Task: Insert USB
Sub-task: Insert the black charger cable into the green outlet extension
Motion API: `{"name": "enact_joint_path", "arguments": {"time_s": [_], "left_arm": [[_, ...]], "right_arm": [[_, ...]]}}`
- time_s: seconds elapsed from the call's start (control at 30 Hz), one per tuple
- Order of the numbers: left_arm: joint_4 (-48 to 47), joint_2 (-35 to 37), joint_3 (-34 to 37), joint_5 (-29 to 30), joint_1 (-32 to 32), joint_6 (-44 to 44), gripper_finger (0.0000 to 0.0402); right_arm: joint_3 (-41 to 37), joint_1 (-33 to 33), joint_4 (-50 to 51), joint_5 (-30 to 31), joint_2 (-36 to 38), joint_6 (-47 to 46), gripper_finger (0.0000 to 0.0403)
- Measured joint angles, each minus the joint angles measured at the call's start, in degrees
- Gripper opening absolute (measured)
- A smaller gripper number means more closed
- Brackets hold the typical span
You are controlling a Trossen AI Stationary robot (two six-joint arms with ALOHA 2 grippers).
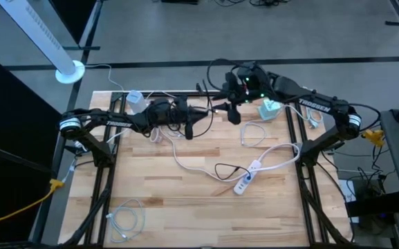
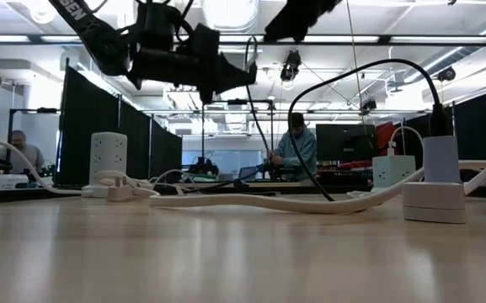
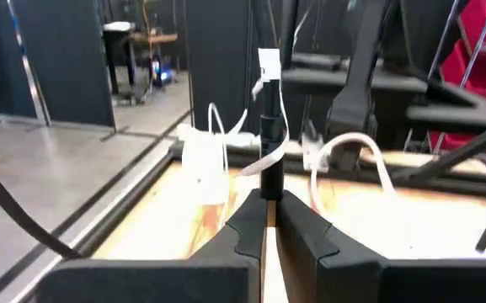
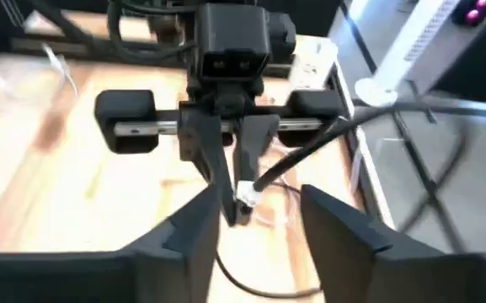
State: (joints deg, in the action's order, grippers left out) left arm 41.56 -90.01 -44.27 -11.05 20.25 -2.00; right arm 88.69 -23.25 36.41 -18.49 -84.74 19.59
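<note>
Both arms are up off the table, meeting mid-air over the back half, which looks like a handover of the black USB cable so the plug can be re-gripped at a usable angle. Left gripper has its fingers pressed together on the black USB plug, which sticks straight out past the fingertips with a small white tag at its far end; holding it by the body leaves the end free, presumably for insertion. Right gripper sits directly opposite, its fingers spread and nothing pinched between them. In the right wrist view the left gripper's closed tips sit in that gap with the plug, and the cable runs off to one side. My read: right has let go, or is about to, and left now owns the plug. Likely targets are all down on the wood: white power strip near the table middle on its white cord, pale green charger block at the back just beside the right arm, and a white charger at the back left. I can't tell which one is meant, or which port. A spare coiled white cable sits at the front left, well apart from the action. Low view shows the black cable hanging in a loop below the grippers, so there's slack, but it could drag on the plug as left moves. People in the room behind, not involved.
</note>
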Motion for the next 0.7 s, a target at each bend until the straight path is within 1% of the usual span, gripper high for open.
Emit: {"name": "enact_joint_path", "arguments": {"time_s": [0.1, 0.13, 0.23, 0.3, 0.43, 0.53, 0.6, 0.7], "left_arm": [[-1.03, -0.79, 0.02, -0.02, 0.0, 0.02, 0.0006], [-1.49, -1.21, 0.02, 0.0, 0.0, 0.06, 0.0006], [-2.1, -3.45, 0.04, 0.0, 0.0, 0.05, 0.0006], [-1.42, -5.07, 0.05, -0.16, -0.22, -0.71, 0.0006], [1.0, -6.94, 0.07, -0.89, -1.16, -2.11, 0.0006], [0.96, -7.04, 0.07, -0.9, -2.08, -2.38, 0.0006], [0.99, -6.76, 0.07, -0.57, -2.86, -1.67, 0.0006], [0.58, -6.66, 0.07, 2.92, -4.48, 0.38, 0.0006]], "right_arm": [[4.63, 2.83, 2.8, 2.42, -2.0, 2.33, 0.0186], [5.85, 4.18, 3.92, 4.1, -3.02, 3.59, 0.0192], [9.23, 7.37, 6.96, 8.32, -6.89, 7.7, 0.0202], [11.7, 8.35, 9.53, 9.15, -10.09, 9.77, 0.0203], [15.45, 8.22, 16.32, 9.76, -16.29, 12.06, 0.0196], [18.49, 7.21, 20.59, 9.95, -18.5, 13.4, 0.0184], [20.78, 6.35, 24.91, 11.6, -19.69, 14.2, 0.0175], [24.13, 5.78, 32.69, 12.73, -22.62, 13.68, 0.0166]]}}
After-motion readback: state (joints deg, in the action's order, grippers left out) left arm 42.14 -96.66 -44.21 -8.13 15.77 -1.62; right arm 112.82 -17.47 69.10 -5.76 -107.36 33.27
